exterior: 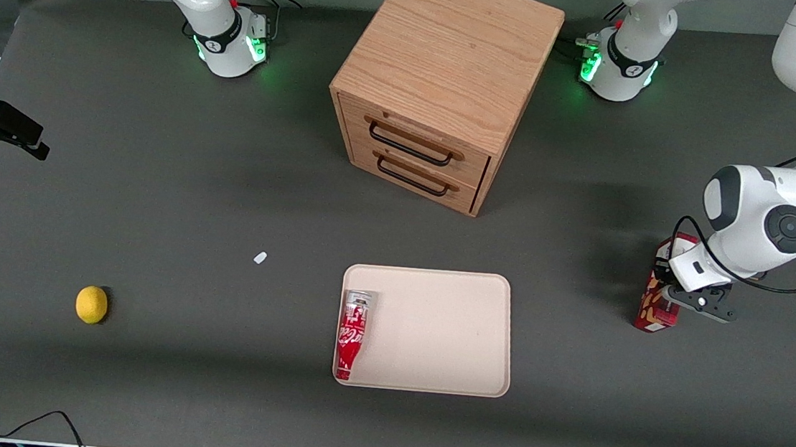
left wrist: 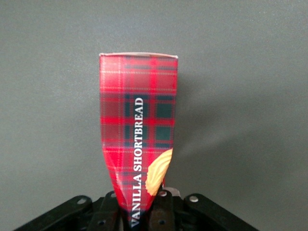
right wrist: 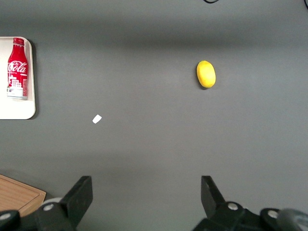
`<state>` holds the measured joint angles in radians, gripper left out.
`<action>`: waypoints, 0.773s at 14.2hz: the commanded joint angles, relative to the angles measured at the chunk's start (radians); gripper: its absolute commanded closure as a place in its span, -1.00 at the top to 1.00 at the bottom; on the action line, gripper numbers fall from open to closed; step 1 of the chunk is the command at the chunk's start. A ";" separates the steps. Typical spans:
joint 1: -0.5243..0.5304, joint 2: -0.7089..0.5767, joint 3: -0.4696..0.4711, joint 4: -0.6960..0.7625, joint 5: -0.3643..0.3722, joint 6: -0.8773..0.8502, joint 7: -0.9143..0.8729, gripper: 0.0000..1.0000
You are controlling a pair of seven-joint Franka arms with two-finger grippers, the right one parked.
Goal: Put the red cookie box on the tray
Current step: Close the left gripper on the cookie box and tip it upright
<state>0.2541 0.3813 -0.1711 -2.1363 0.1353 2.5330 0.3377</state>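
Note:
The red cookie box point(exterior: 656, 304) is upright at the working arm's end of the table, well apart from the tray. I cannot tell whether its lower end touches the table. My left gripper point(exterior: 674, 294) is shut on the box's upper part. In the left wrist view the tartan box point(left wrist: 137, 120) runs away from the gripper point(left wrist: 139, 204), with a finger point(left wrist: 163, 211) pressed on each side. The beige tray point(exterior: 446, 328) lies in the middle, nearer to the front camera than the cabinet. It also shows in the right wrist view point(right wrist: 19, 108).
A red cola bottle point(exterior: 352, 333) lies in the tray along the edge toward the parked arm point(right wrist: 18, 68). The wooden two-drawer cabinet point(exterior: 438, 90) stands farther from the camera. A lemon point(exterior: 91, 304) and a white scrap point(exterior: 260, 257) lie toward the parked arm's end.

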 commanded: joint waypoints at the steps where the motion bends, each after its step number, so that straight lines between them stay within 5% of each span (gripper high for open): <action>1: -0.012 -0.028 0.009 0.029 0.006 -0.063 -0.003 -1.00; 11: -0.042 -0.082 -0.030 0.387 -0.080 -0.535 -0.116 -1.00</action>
<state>0.2349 0.3087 -0.1878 -1.8468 0.0668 2.1200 0.2885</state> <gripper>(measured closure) 0.837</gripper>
